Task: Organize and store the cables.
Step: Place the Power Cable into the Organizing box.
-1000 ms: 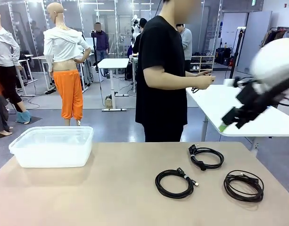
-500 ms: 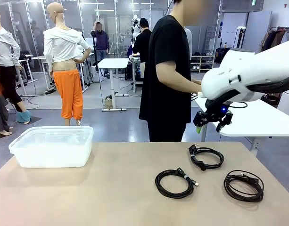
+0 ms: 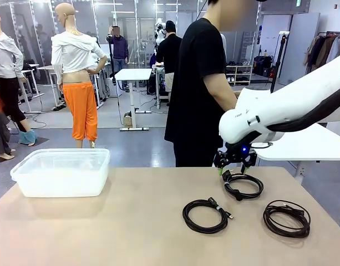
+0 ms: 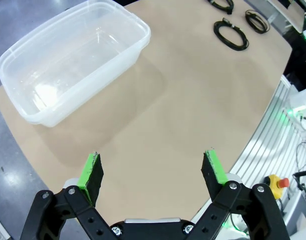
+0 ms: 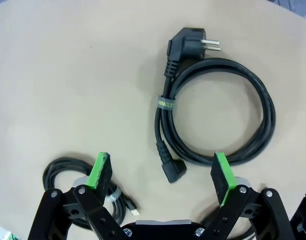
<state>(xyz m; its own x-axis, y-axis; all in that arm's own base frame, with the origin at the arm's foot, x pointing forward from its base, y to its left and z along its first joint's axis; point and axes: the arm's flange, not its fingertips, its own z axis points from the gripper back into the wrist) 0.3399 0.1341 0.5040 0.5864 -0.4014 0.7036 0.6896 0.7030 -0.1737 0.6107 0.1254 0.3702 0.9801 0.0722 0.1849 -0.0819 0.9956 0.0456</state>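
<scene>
Three cables lie as tied black coils on the tan table. The far coil (image 3: 243, 185), a power cord (image 5: 266, 115) with an angled plug, lies right under my right gripper (image 3: 234, 166). That gripper (image 5: 160, 170) hovers open just above it, touching nothing. A second coil (image 3: 205, 215) (image 5: 63, 164) rests nearer the middle, a third (image 3: 287, 218) at the right. My left gripper (image 4: 153, 170) hangs open and empty high over the table's left part, with the coils (image 4: 231, 35) far off.
A clear plastic tub (image 3: 61, 172) (image 4: 120, 15) stands empty at the table's left. A person in a black shirt (image 3: 197, 88) stands behind the far edge, turned toward a white table (image 3: 303, 138) at the right.
My right arm has swung in from the right and come down, from above the white table to just over the far coil. The person has shifted slightly right. The cables have not moved.
</scene>
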